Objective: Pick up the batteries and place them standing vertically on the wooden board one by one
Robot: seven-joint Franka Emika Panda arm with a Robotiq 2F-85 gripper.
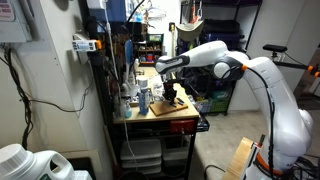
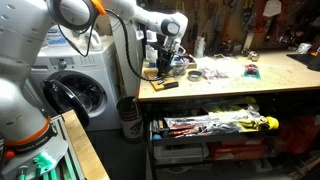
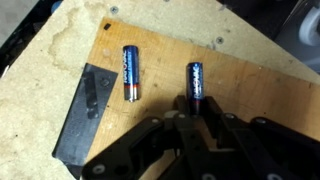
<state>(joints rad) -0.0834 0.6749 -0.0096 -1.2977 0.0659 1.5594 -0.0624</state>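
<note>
In the wrist view two blue-and-black batteries lie flat on the light-tan wooden board (image 3: 250, 85). The left battery (image 3: 130, 73) lies free, well clear of the fingers. The right battery (image 3: 196, 80) has its near end between my fingertips. My gripper (image 3: 197, 108) is closing on that end, and the battery still rests flat on the wood. In both exterior views the gripper (image 1: 172, 93) (image 2: 166, 62) points down over the board (image 1: 172, 108) (image 2: 160, 84) on the workbench; the batteries are too small to make out there.
A flat black plate (image 3: 88, 112) lies along the board's left edge on the stained tabletop (image 3: 55, 50). Bottles and tools (image 1: 135, 95) crowd the bench beside the board. Small parts (image 2: 215, 72) lie further along the bench, and a washing machine (image 2: 80, 90) stands beside it.
</note>
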